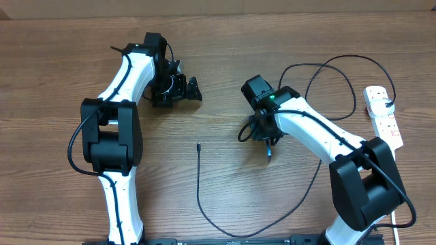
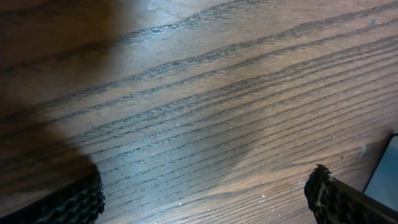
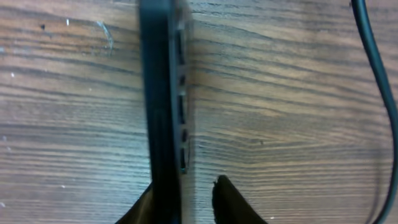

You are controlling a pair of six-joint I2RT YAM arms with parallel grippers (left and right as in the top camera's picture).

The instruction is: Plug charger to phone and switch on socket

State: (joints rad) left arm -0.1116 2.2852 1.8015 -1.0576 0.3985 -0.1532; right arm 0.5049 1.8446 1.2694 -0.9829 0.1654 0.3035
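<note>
My right gripper (image 1: 267, 139) is slightly open around the phone (image 1: 270, 152), which stands on its long edge, so only a light blue sliver shows from overhead. In the right wrist view the phone's black edge (image 3: 161, 93) with its ports runs up between my fingers (image 3: 186, 186). The charger's small plug tip (image 1: 197, 145) lies free on the table left of the phone. Its thin black cable (image 1: 204, 207) curves along the front and loops up to the white socket (image 1: 383, 116) at the far right. My left gripper (image 1: 185, 87) is open and empty over bare wood (image 2: 205, 186).
The wooden table (image 1: 225, 54) carries everything. A stretch of black cable (image 3: 373, 62) passes at the right of the right wrist view. The socket's white cord (image 1: 398, 218) runs off the front right. Cable loops (image 1: 327, 68) lie behind my right arm.
</note>
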